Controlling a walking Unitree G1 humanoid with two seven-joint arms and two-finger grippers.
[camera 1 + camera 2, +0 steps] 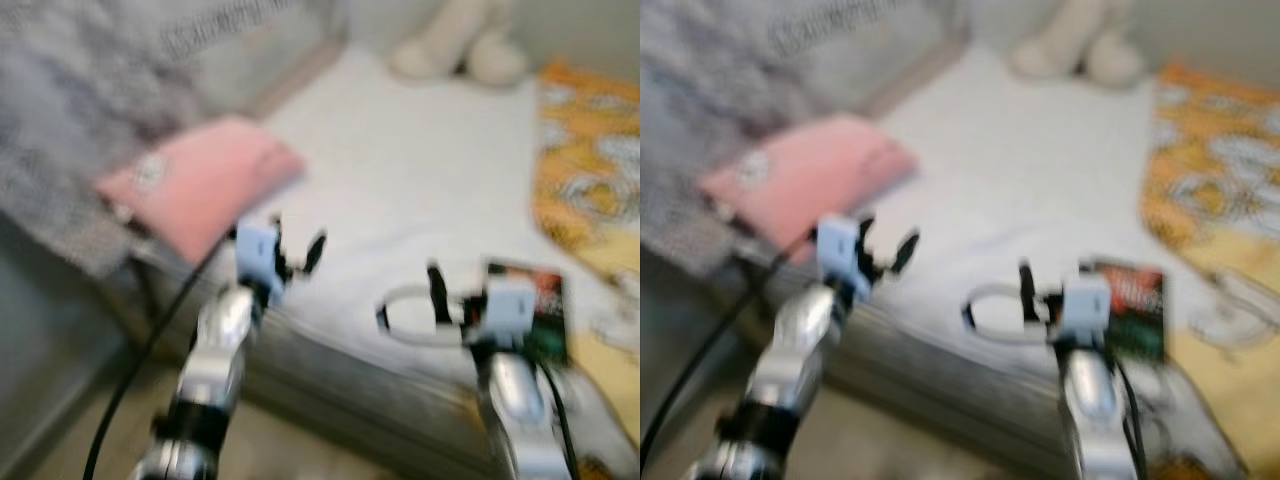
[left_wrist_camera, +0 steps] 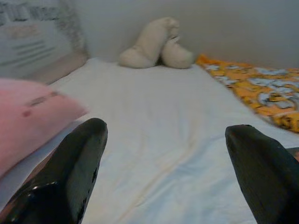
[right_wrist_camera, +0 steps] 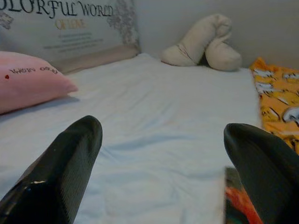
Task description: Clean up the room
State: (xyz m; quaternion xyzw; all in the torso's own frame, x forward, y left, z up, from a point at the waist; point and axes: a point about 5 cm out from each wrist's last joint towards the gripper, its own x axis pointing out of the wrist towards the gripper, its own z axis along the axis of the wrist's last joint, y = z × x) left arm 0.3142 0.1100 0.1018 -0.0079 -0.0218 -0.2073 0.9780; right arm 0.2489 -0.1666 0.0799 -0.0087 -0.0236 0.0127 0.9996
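— The room: what is the biggest thing in it?
— The bed (image 1: pixel 420 170). It has a white sheet and takes up most of the middle. The head pictures are blurry, so small things are hard to see.
— What lies on the bed?
— An orange and yellow blanket (image 1: pixel 585 170) with a pattern lies along the robot's right side. A pink pillow (image 1: pixel 200 185) sits at the left edge of the bed, and part of it hangs over the edge. Behind it, a big grey cushion with writing (image 3: pixel 65 23) leans up by the wall.
— And at the far end?
— A cream soft toy (image 3: pixel 203 42) rests against the wall, near the top of the blanket.
— Anything close to the robot?
— A dark flat thing with red and green on it (image 1: pixel 535 305), maybe a book, lies at the near edge of the bed, just beside the right hand (image 1: pixel 415 300).
— What are the hands doing?
— The left hand (image 1: pixel 295 250) hangs over the near edge by the pink pillow. Its fingers are spread wide and hold nothing. The right hand sits over the sheet, fingers also wide apart, with nothing in them.
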